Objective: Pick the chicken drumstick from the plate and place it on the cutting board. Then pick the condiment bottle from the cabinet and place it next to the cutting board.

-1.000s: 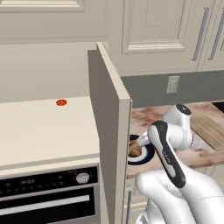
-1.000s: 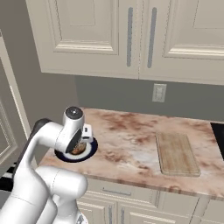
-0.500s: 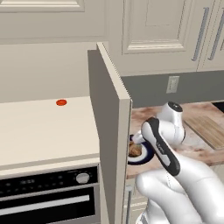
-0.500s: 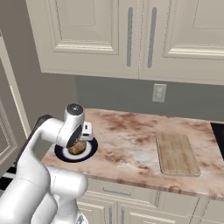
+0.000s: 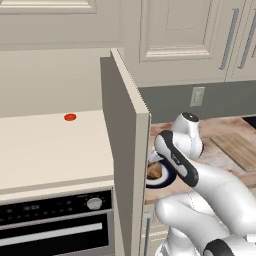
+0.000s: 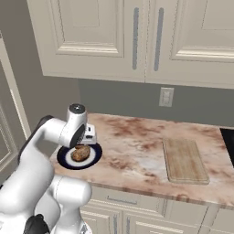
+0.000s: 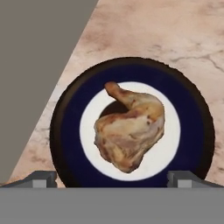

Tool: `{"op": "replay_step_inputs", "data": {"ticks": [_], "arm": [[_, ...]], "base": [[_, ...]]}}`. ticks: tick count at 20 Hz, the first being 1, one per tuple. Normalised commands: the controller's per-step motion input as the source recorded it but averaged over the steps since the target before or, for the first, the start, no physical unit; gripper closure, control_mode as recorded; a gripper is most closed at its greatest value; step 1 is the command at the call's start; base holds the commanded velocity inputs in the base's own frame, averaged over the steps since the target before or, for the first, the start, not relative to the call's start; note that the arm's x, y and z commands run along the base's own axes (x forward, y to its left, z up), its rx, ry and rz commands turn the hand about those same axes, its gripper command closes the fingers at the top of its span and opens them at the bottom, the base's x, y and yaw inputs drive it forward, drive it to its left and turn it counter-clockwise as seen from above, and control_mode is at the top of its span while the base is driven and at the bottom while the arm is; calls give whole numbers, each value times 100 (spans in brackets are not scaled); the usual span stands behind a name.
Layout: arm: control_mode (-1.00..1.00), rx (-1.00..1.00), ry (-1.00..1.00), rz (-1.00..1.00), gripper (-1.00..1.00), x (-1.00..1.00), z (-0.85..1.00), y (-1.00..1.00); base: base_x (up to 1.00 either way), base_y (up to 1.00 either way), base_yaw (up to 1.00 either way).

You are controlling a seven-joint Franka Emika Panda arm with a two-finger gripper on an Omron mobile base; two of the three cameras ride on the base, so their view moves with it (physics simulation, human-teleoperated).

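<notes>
The golden-brown chicken drumstick (image 7: 130, 130) lies in the middle of the round navy-rimmed plate (image 7: 192, 114) on the marbled counter. My gripper (image 7: 114, 179) hovers straight above it, open, its two fingertips (image 7: 43, 178) spread to either side of the plate with nothing between them. In the right base view the gripper (image 6: 87, 136) hangs just over the drumstick (image 6: 81, 152) and plate (image 6: 64, 160). The tan cutting board (image 6: 184, 160) lies well to the right. In the left base view the plate (image 5: 164, 179) peeks out beside the cabinet's open door (image 5: 125, 150). The condiment bottle is out of view.
A small red disc (image 5: 70, 117) sits on the cream shelf left of the open door. An oven front (image 5: 55, 225) is below it. Upper cabinets (image 6: 137, 36) hang over the counter, and a wall outlet (image 6: 166, 96) is behind it. Bare counter (image 6: 132, 146) lies between plate and board.
The arm's wrist has swung a little to the left in the left base view, settling the hand over the plate. The jaws stayed open; drumstick, plate and board have not moved.
</notes>
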Motion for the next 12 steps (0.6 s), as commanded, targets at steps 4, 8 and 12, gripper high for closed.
{"op": "replay_step_inputs", "data": {"ticks": [4, 8, 12], "arm": [[-100, 0, 1, 0, -100, 15, -15, 2], [-100, 0, 0, 0, -100, 12, -15, 7], [-100, 0, 0, 1, -100, 9, -22, 7]], "base": [[0, 0, 0], [0, 0, 0], [0, 0, 0]]}}
